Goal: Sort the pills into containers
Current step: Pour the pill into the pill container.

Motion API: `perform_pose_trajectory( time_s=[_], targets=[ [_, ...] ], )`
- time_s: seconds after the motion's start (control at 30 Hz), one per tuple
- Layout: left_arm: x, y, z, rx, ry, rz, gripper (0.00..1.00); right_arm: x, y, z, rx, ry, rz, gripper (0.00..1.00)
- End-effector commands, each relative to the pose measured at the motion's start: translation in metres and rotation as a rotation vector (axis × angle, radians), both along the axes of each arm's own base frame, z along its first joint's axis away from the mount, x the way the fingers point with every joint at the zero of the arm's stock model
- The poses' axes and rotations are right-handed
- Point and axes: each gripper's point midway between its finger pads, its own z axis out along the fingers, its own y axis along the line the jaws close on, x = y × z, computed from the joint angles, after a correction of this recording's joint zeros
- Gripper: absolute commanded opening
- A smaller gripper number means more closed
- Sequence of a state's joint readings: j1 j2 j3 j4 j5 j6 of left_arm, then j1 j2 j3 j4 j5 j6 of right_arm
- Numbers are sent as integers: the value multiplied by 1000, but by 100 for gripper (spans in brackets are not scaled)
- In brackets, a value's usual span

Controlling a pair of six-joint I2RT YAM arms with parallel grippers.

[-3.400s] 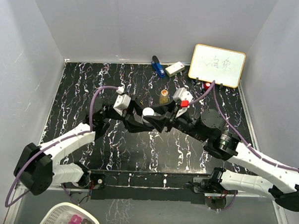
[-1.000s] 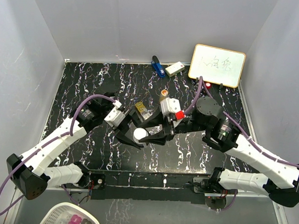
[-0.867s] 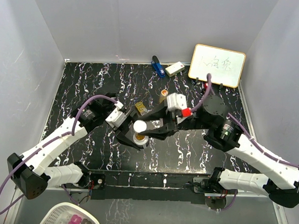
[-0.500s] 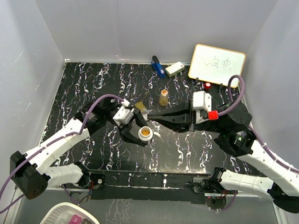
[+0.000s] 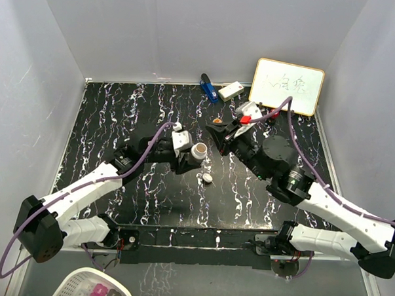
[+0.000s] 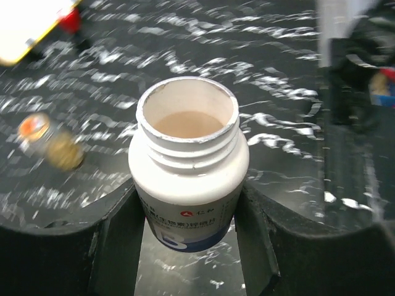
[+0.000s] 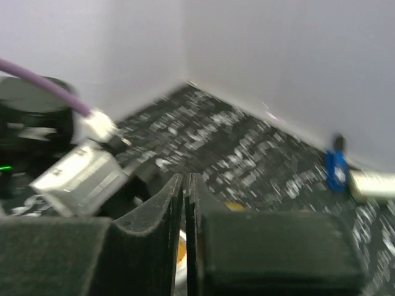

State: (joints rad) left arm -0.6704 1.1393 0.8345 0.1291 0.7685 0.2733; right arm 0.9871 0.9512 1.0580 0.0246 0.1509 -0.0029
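Item 1. White plastic bottle with open mouth: a printed label is carried on the lower body. A small red logo and a row of small dark Chinese characters are shown, too fine to be read with certainty, above a blue mark.

Item 2. White rectangular board with wooden frame: faint handwritten strokes are borne, not legible.

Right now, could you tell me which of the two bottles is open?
The white bottle in the left gripper: its mouth is bare, while the small amber bottle has an orange top.
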Motion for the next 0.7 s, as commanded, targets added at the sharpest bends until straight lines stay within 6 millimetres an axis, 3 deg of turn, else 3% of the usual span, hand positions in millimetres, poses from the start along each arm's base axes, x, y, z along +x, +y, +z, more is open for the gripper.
perform_pose_trajectory(
  time_s=[0.0, 0.17, 0.4, 0.67],
  targets=[
    [64, 25, -12, 21, -44, 410, 0, 42, -53, -36, 42, 140, -393, 13],
    [91, 54, -54, 88, 3, 665, 0, 49, -83, -74, 63, 231, -569, 28],
    [97, 69, -113, 182, 122, 782, 0, 35, -69, -153, -13, 430, -504, 37],
    [109, 82, -119, 116, 252, 781, 0, 24, -50, -213, -37, 583, -445, 38]
  ],
)
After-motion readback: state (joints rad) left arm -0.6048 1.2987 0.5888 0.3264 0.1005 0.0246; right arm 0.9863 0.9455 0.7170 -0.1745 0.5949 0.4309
